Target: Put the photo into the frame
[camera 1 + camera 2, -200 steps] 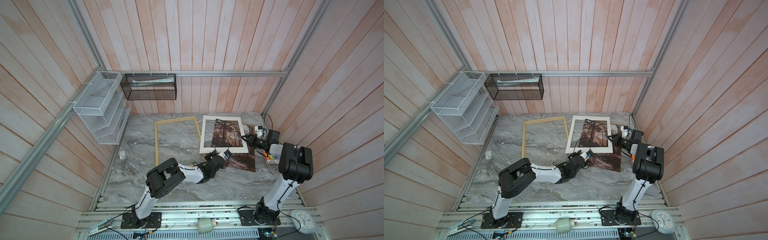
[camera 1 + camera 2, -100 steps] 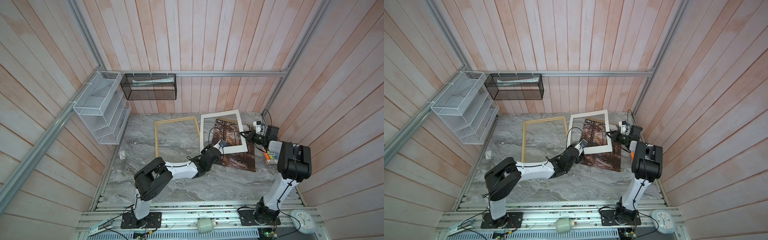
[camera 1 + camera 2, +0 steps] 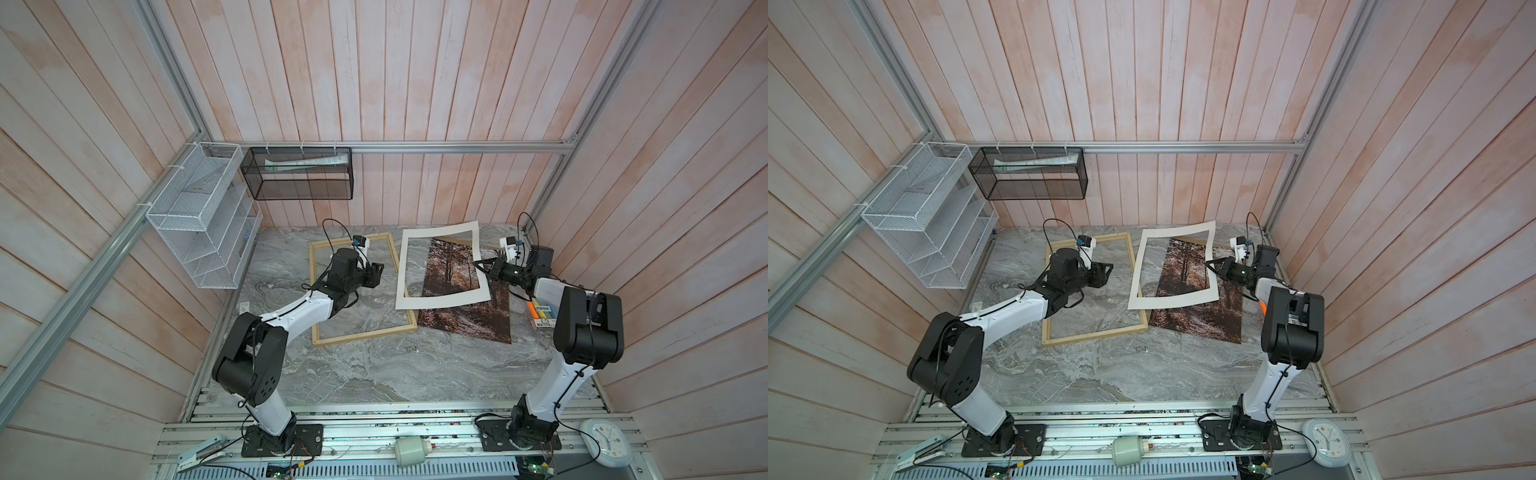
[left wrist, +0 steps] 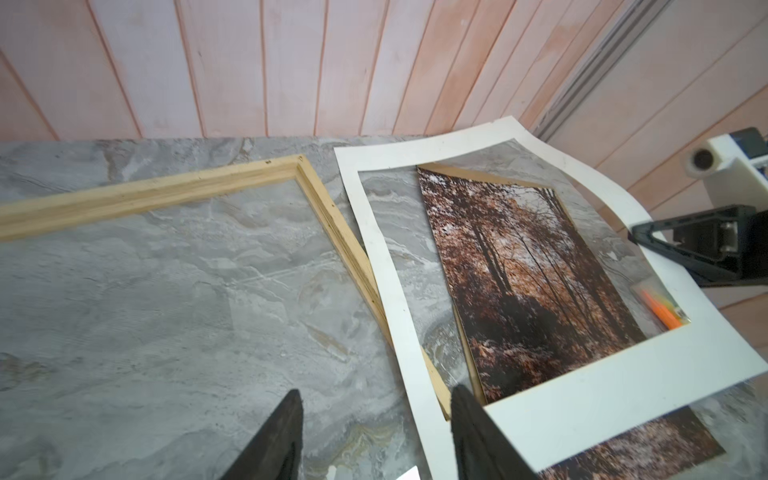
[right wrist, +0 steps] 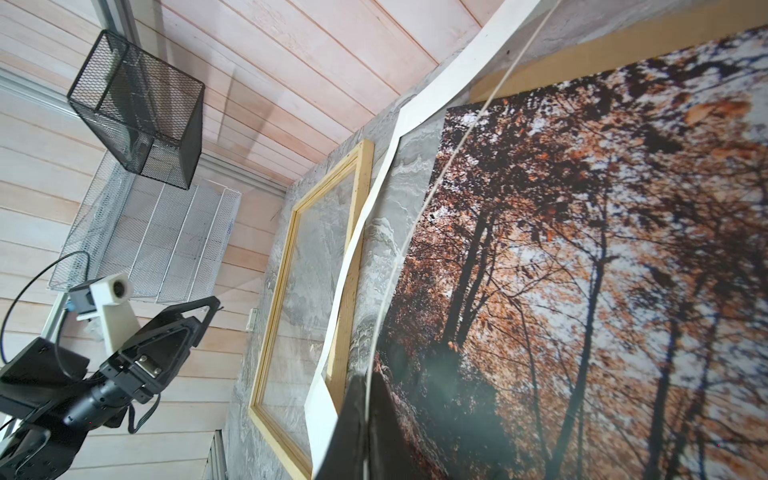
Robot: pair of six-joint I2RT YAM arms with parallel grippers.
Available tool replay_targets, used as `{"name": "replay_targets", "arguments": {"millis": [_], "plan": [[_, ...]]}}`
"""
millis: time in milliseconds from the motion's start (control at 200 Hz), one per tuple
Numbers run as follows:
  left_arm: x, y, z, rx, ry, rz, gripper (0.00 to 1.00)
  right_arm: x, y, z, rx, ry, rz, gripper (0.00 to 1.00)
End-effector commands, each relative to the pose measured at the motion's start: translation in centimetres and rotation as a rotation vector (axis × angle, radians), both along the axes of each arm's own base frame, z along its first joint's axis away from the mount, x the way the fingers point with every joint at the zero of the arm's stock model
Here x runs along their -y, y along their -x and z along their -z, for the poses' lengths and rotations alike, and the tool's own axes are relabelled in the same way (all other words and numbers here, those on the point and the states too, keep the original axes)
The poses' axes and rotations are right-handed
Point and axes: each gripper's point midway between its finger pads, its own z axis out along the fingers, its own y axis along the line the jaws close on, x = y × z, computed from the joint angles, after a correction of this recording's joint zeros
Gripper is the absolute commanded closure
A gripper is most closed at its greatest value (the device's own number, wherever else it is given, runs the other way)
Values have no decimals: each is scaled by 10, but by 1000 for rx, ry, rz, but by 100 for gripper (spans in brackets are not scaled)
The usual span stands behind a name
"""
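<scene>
The frame [image 3: 365,334] [image 3: 1096,334], an empty rectangle of pale wood rails, lies on the marble table left of centre. The photo [image 3: 465,307] [image 3: 1200,316], an autumn forest print, lies to its right. Over the photo hangs a white mat [image 3: 440,301] [image 3: 1173,301], bowed, its near left corner across the frame's right rail. My right gripper [image 3: 480,264] [image 5: 365,376] is shut on the mat's right band and holds that side up. My left gripper [image 3: 378,272] [image 4: 374,392] hovers open and empty above the frame's opening, just left of the mat [image 4: 582,399].
A brown board edge [image 4: 478,174] shows under the photo's far end. A box of coloured markers [image 3: 542,313] sits by the right wall. A white wire rack [image 3: 203,224] and a black mesh basket [image 3: 299,174] hang on the walls.
My left gripper let go of the mat's near corner, opened, and drew back left over the frame. The right gripper has raised the mat's right side, and the mat has slid left onto the frame's rail.
</scene>
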Motion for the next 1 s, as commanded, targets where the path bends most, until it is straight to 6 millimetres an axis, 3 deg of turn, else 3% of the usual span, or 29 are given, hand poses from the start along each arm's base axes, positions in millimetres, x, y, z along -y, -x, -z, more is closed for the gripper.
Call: {"name": "replay_targets", "arguments": {"millis": [0,330,520,995], "plan": [[21,20,30,-184,87,129,42,-13,7,-27,72,19,-56,93],[38,18,68,-335,121,194,42,-25,26,-37,94,21,-87,93],[48,18,80,-385,153,241,42,-25,33,-28,77,36,-79,93],[59,-21,108,-389,136,203,42,-20,35,-5,19,75,-47,92]]}}
